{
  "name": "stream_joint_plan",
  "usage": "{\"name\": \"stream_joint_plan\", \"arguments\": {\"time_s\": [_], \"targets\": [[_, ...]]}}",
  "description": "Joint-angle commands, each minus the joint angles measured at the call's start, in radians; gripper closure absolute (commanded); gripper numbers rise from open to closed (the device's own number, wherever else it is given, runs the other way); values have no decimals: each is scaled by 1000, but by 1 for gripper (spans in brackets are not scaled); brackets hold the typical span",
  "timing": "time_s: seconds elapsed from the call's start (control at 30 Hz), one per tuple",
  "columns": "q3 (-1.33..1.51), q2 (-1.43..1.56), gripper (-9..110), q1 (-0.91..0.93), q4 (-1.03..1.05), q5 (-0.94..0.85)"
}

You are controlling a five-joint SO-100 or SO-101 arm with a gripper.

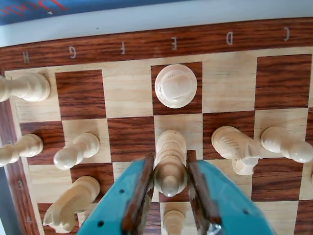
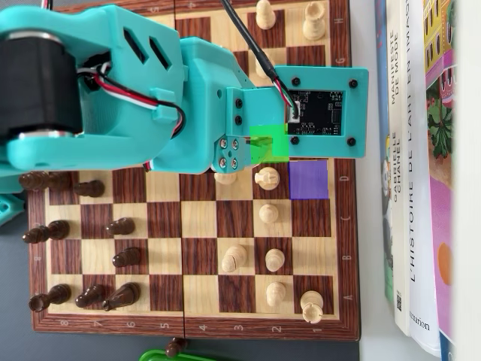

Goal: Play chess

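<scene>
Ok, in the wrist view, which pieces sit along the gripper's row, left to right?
Edge pawn → second pawn → light piece clamped in the gripper → larger carved piece → right-hand pawn.

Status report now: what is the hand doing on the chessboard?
Hand closed around a light piece, fingers either side. Round-topped light piece one square ahead on E file. Light pieces close on both sides in wrist view.
</scene>
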Motion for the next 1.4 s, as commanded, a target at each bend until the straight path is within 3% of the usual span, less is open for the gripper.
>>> {"name": "stream_joint_plan", "arguments": {"time_s": [0.0, 1.37], "targets": [[-58, -12, 94, 12, -15, 0], [-72, -20, 87, 11, -3, 0]]}}
